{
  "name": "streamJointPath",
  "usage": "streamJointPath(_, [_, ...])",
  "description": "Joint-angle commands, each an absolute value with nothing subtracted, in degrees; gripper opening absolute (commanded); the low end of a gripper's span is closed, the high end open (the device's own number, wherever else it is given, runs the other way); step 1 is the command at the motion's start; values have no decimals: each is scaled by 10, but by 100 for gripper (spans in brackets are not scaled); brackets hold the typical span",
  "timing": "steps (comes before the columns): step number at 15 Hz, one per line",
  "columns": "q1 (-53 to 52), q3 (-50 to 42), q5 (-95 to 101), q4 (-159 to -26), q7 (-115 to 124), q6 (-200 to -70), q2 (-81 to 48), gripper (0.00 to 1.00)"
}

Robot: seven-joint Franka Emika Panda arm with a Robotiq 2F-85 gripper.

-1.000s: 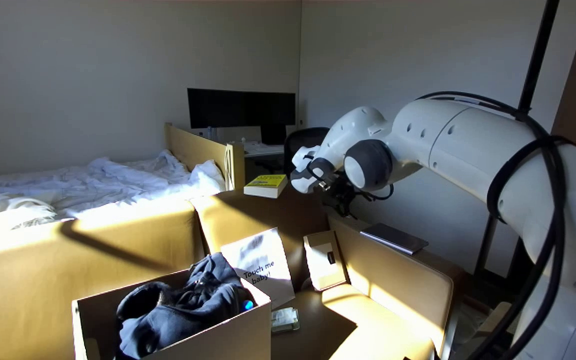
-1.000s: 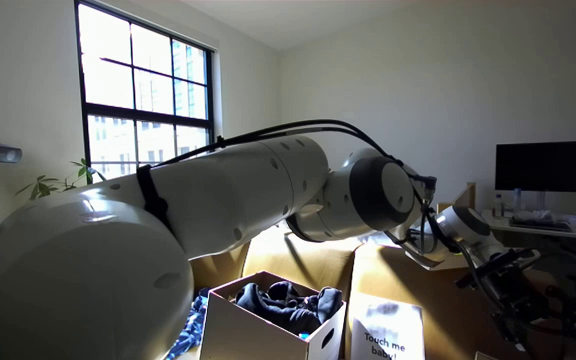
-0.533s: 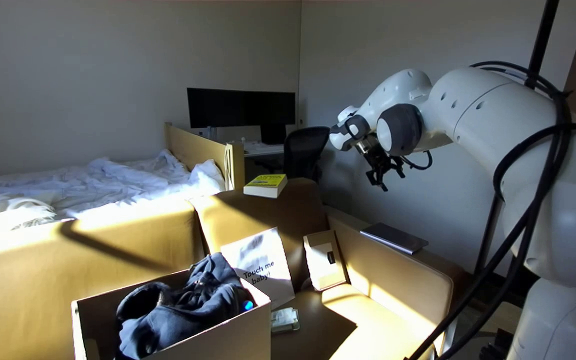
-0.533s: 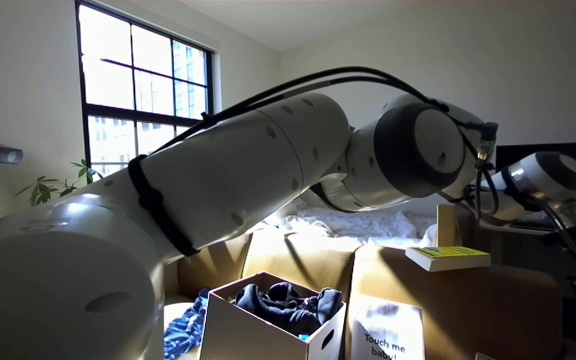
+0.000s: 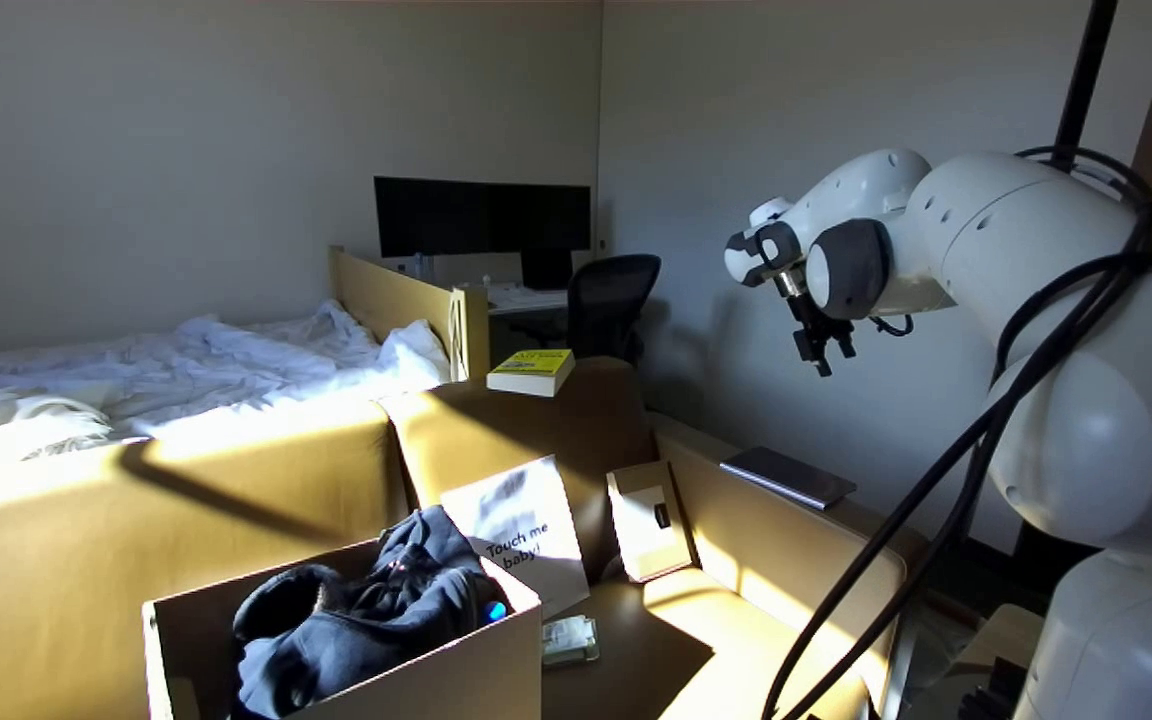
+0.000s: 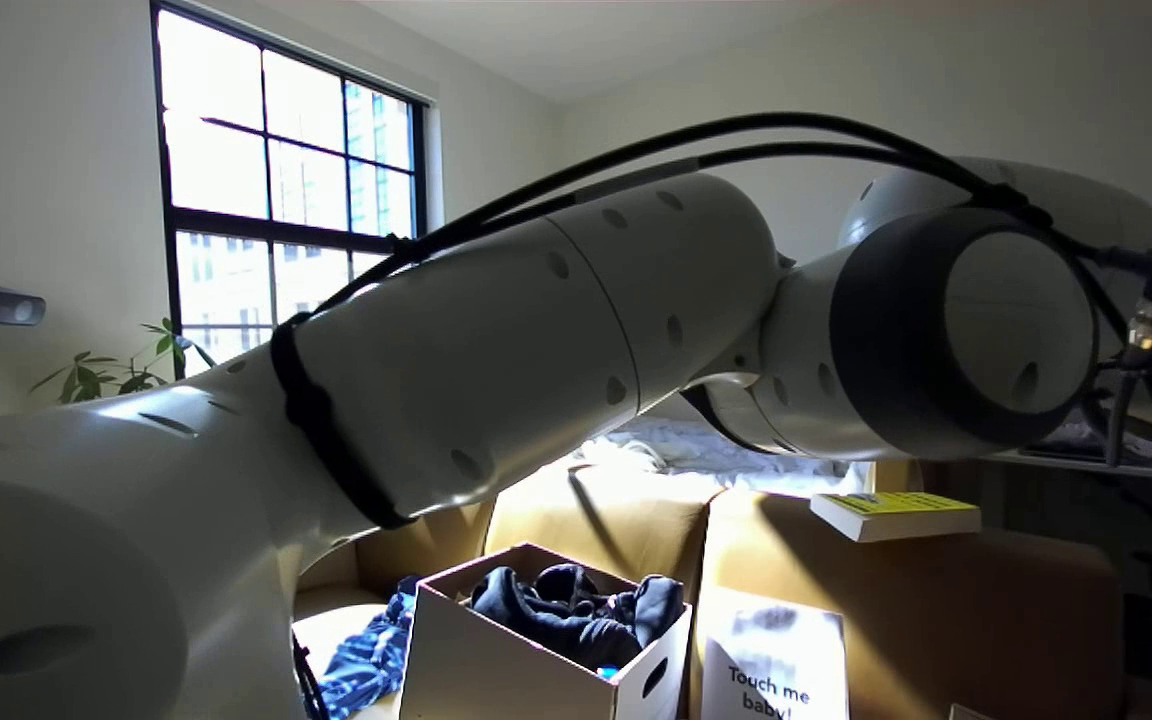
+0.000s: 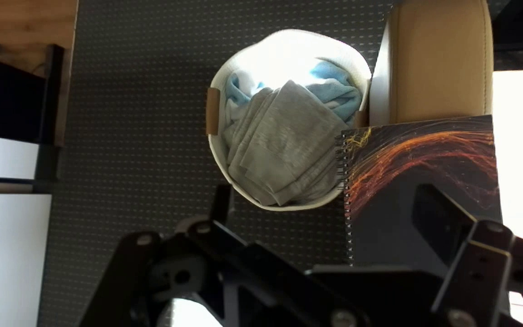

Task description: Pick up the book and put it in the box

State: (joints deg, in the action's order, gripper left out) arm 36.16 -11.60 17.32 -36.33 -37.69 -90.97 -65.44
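Observation:
A thick yellow-covered book (image 5: 531, 372) lies flat on top of the sofa backrest; it also shows in an exterior view (image 6: 896, 518). A dark spiral-bound notebook (image 5: 786, 475) lies on the sofa armrest; the wrist view shows its orange-streaked cover (image 7: 402, 204). The box (image 5: 436, 675) is pale cardboard, open on top, with dark clothing inside; it also shows in an exterior view (image 6: 506, 650). My gripper (image 5: 834, 362) hangs well above the notebook and armrest, pointing down. In the wrist view its jaws (image 7: 327, 195) are apart with nothing between them, one over the notebook.
A white basket (image 7: 216, 150) with grey and blue cloth stands on the floor beside the armrest (image 7: 443, 63). A "Touch me baby!" sign (image 5: 521, 540), a small carton (image 5: 646, 520) and a small pale packet (image 5: 569, 640) are on the sofa. A chair (image 5: 616, 300) stands behind.
My gripper has moved up and away from the sofa's back corner, to the right in both exterior views, and out of view in one. Book, notebook and box have not moved.

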Motion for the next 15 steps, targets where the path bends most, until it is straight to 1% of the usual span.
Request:
streamJointPath(1, [388,-94,144,-316,-482,-854,-674,100])
streamJointPath(2, [374,-105,163,-344,-429,-895,-669,100])
streamJointPath(6, [382,-98,158,-328,-459,-865,-673,100])
streamJointPath(7, [388,-89,149,-321,-478,-861,-675,100])
streamJointPath(8, [387,-97,153,-278,-523,-845,-702,100])
streamJointPath(15, [407,-83,137,-240,-737,-839,-758,100])
